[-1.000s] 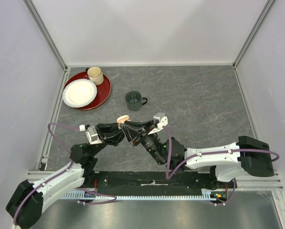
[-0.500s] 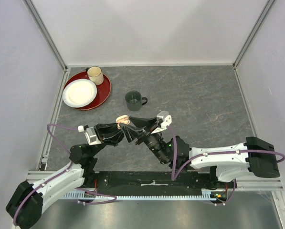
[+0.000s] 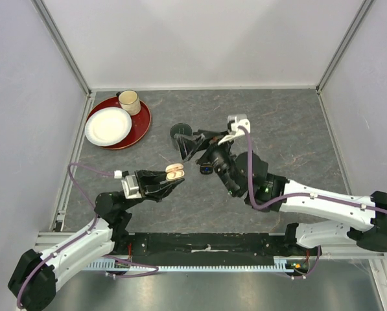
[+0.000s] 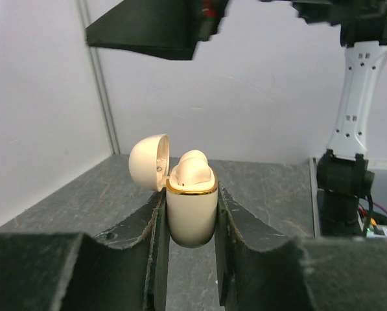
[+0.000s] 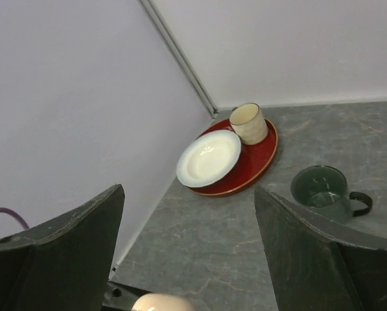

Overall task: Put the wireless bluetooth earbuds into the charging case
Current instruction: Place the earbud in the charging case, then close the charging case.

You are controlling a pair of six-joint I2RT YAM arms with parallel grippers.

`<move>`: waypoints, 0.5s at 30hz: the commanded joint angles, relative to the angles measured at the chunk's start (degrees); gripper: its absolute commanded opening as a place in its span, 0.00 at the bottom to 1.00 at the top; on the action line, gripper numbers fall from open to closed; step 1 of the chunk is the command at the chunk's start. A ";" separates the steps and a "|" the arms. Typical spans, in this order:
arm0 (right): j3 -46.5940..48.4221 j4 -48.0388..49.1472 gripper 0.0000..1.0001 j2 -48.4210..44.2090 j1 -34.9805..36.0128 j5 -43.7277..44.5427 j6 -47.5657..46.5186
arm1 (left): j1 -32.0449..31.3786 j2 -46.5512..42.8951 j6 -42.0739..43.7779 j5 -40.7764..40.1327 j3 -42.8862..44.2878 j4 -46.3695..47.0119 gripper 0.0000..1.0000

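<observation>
The left claw point(image 4: 190, 208) is closed on the charging case point(image 4: 192, 223). Its two dark fingers press the case's sides and hold it upright above the desk point(image 3: 277, 123). The case is cream with a gold rim point(image 4: 192, 190). Its lid point(image 4: 148, 162) is hinged open to the left in the left wrist view. Two cream earbuds sit in the case, with their rounded heads above the rim.

The right claw point(image 5: 190, 256) is spread wide and holds nothing. In the top view it hangs near the green mug point(image 5: 321, 189), close to the left claw. It does not touch the mug.

The desk surface is dark grey with a stone pattern. A red tray point(image 5: 263, 159) lies at the far left corner. It carries a white plate point(image 5: 209, 157) and a cream cup point(image 5: 248, 123) that stands just beside the plate. Plain white walls point(image 3: 199, 39) enclose the desk on three sides, with metal posts point(image 3: 63, 46) at the far corners.
</observation>
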 commanded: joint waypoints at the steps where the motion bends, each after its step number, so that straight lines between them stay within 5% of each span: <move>1: 2.39 -20.03 0.88 -1.38 -6.36 -12.71 11.70 | 0.01 1.54 5.49 9.78 3.71 -3.19 0.02; 15: -3.41 -28.82 0.89 -1.29 -10.06 -24.26 15.75 | 0.01 3.92 6.46 13.30 5.03 -4.15 0.02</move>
